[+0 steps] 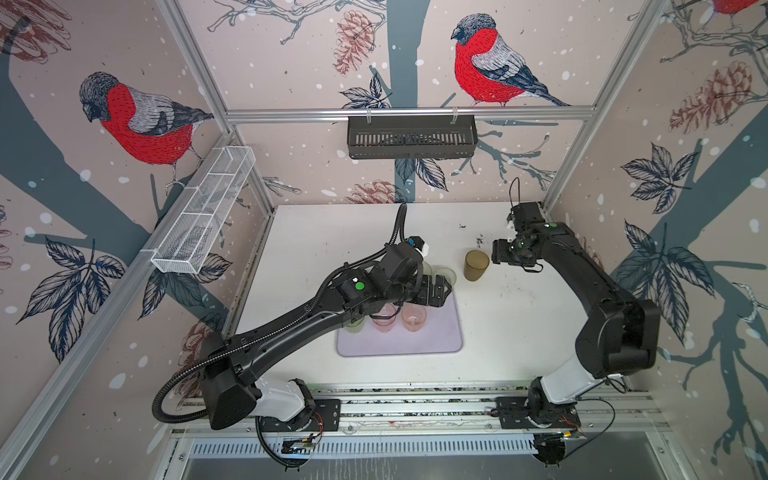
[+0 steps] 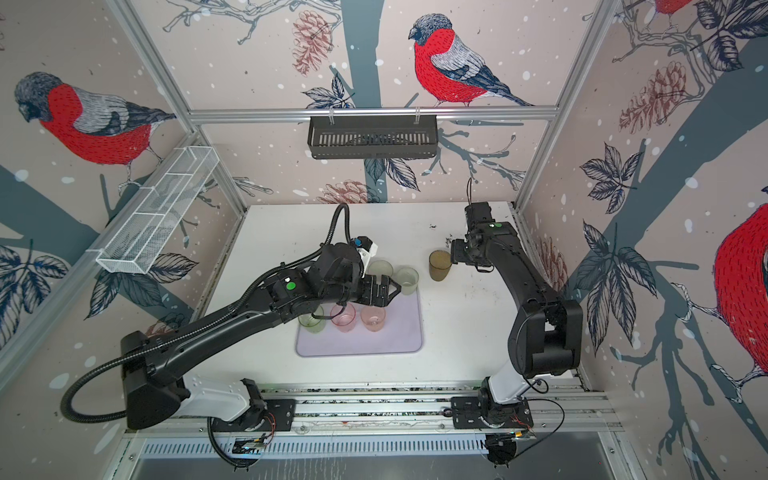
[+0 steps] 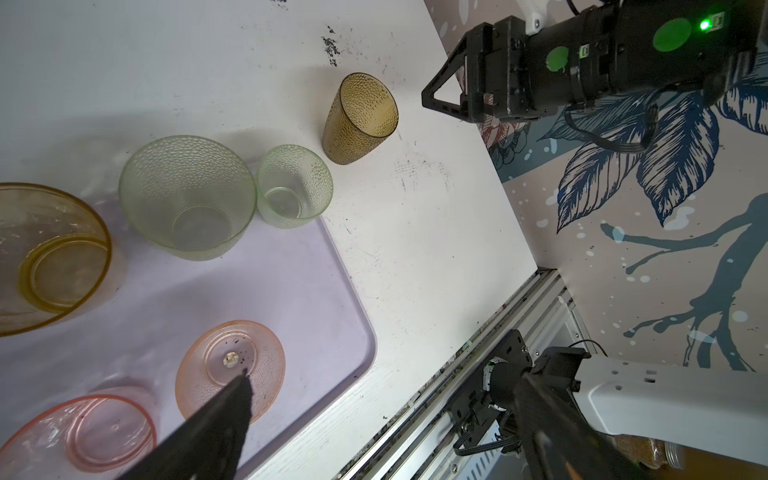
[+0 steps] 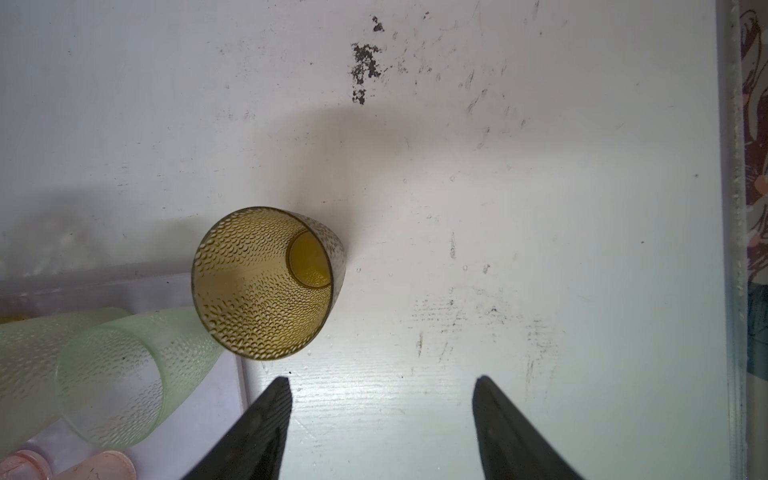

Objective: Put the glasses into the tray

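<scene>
A tall brown glass [image 1: 476,264] [image 4: 266,282] stands upright on the white table, right of the lilac tray [image 1: 432,340] [image 3: 291,291]. My right gripper [image 1: 497,254] [image 4: 380,382] is open just right of it, with nothing between its fingers. On the tray stand two pale green glasses [image 3: 187,197] [image 3: 294,185] at the far edge, an amber one [image 3: 50,257], two pink ones [image 1: 413,318] [image 1: 384,318] and another green one [image 1: 354,326]. My left gripper [image 1: 441,291] [image 3: 382,415] hovers open and empty over the tray's far right part.
A black slotted basket [image 1: 411,137] hangs on the back wall and a white mesh basket [image 1: 203,212] on the left wall. The arms' mounting rail [image 1: 415,409] runs along the table's front edge. Aluminium posts frame the corners.
</scene>
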`<state>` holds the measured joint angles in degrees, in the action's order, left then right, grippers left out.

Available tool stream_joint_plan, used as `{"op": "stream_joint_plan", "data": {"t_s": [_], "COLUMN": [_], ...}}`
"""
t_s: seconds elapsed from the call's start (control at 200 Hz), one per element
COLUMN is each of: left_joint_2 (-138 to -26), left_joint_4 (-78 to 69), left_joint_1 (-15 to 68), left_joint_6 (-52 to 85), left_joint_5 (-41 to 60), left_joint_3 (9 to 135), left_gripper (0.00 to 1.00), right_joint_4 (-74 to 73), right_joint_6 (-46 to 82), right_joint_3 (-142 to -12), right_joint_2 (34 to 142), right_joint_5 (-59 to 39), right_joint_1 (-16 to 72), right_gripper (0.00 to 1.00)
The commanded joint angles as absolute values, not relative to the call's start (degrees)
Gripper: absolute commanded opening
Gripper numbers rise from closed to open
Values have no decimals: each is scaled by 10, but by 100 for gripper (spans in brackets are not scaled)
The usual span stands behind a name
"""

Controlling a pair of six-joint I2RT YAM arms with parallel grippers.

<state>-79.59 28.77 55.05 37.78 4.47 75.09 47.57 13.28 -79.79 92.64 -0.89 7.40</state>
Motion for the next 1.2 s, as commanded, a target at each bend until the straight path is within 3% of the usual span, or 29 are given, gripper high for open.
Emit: {"op": "stream_joint_plan", "data": {"t_s": [0.0,0.771,1.196], "left_joint_2": [-804,-847,-856], "left_joint_4": [282,272,282], "left_joint_1": [558,584,587], "left_joint_6": [369,329,317], "left_joint_5": [41,54,39], "left_joint_3": [765,809,819], "left_gripper": [98,98,98], "right_joint_4": [463,456,455], "right_joint_6": [121,98,97], "right_joint_3": [-804,-836,-864], "right_joint_2": [938,1025,1063], "right_joint_5": [-17,-41,-41], "right_joint_1": [73,78,84], "right_gripper": [70,63,53]}}
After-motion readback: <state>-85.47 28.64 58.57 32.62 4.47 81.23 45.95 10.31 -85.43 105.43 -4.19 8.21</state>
